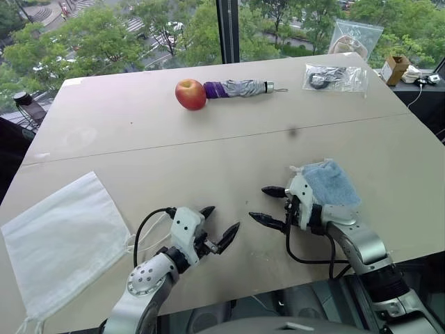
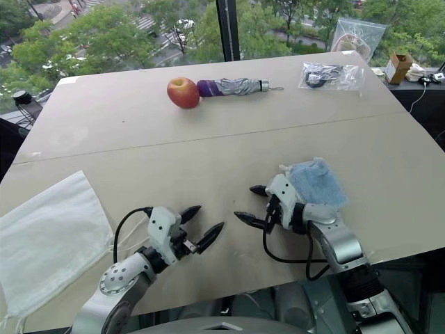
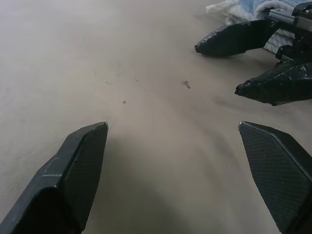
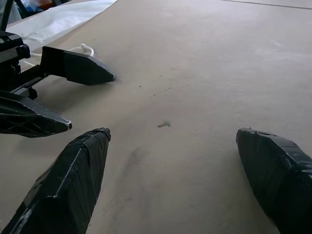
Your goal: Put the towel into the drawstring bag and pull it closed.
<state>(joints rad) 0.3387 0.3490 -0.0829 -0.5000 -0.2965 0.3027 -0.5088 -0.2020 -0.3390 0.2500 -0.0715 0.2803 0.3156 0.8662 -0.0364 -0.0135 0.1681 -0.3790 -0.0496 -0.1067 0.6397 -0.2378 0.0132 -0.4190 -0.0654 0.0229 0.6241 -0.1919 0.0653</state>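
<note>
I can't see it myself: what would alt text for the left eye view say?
Two robot arms with open jaws hover over a beige table, a blue towel beside the right gripper and a white drawstring bag left of the left gripper. An apple and folded umbrella lie farther back.

Beige table (image 1: 208, 146) before large window (image 1: 139, 28); daylight, green trees (image 1: 90, 42) outside.

both arms reach in low, tips facing each other. left gripper (image 1: 221, 223) points right with its 2 fingers spread wide, right gripper (image 1: 266, 206) points left, also wide open, both holding nothing.
</note>
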